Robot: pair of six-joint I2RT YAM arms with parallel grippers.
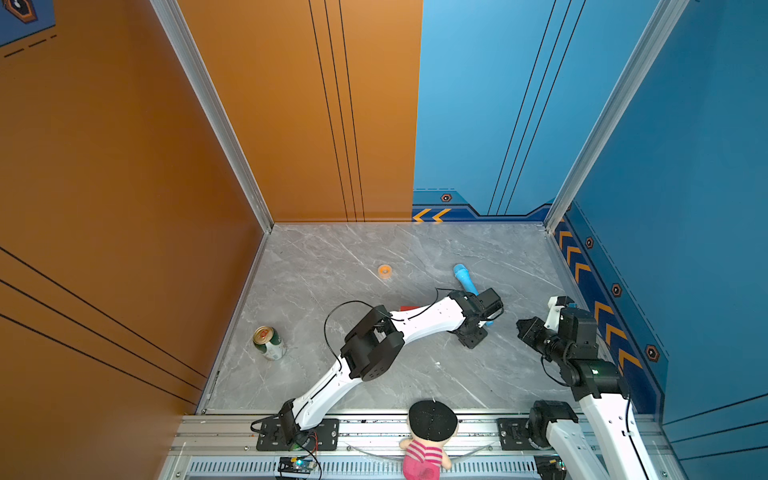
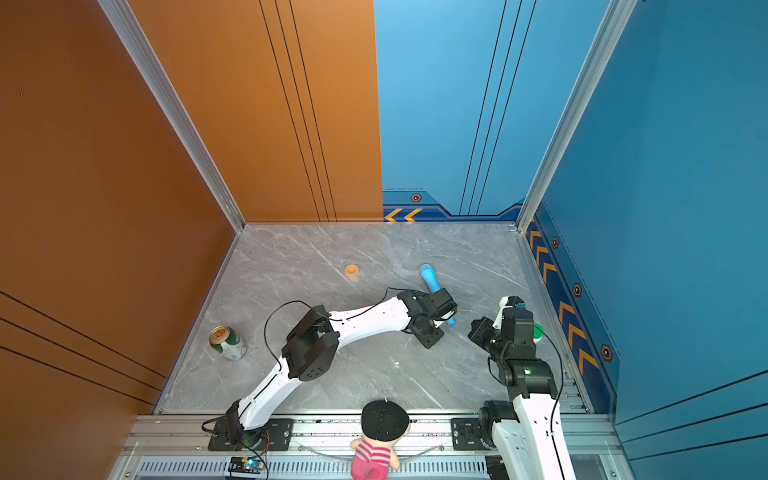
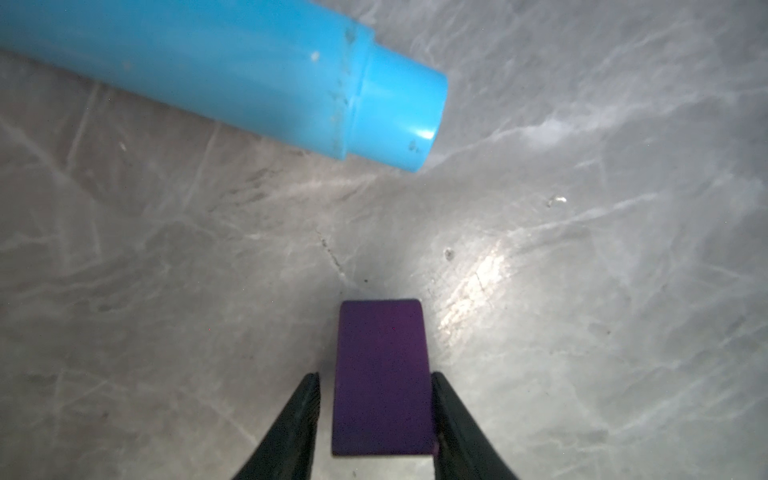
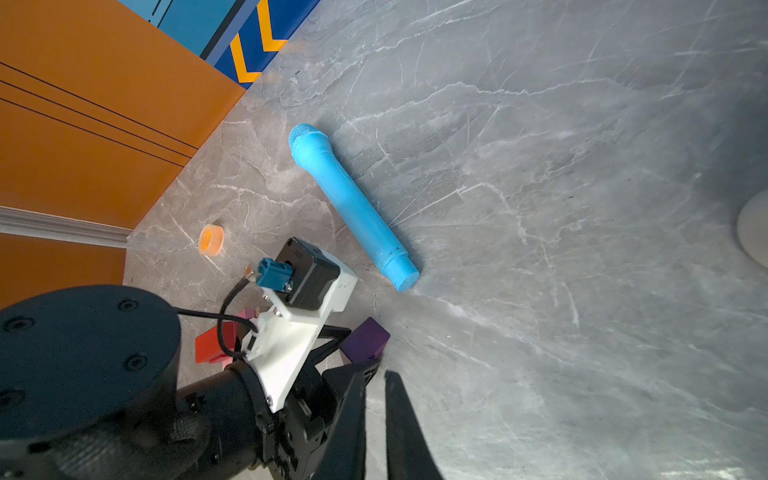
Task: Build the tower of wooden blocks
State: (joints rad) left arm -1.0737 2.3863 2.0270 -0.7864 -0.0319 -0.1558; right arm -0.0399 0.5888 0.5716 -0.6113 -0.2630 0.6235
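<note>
**Op A:** Purple rectangular piece (image 3: pixel 380 332) lies between the jaws of my left end effector (image 3: pixel 376 376), just short of the blue tube (image 3: pixel 208 70) on the bench (image 3: pixel 582 291). One jaw touches it and a sliver of bench shows by the other, so I cannot tell if it's gripped.

**Op B:** Why across the narrow faces?

**Op A:** They fit the jaws, I'd judge. My right end effector (image 4: pixel 382 368) is nearly closed and empty, off to the side (keeping clear, I reckon).

**Op B:** Count?

**Op A:** One purple, one red brick (image 4: pixel 212 345). My left arm (image 1: pixel 428 318) mostly hides the rest.
</note>
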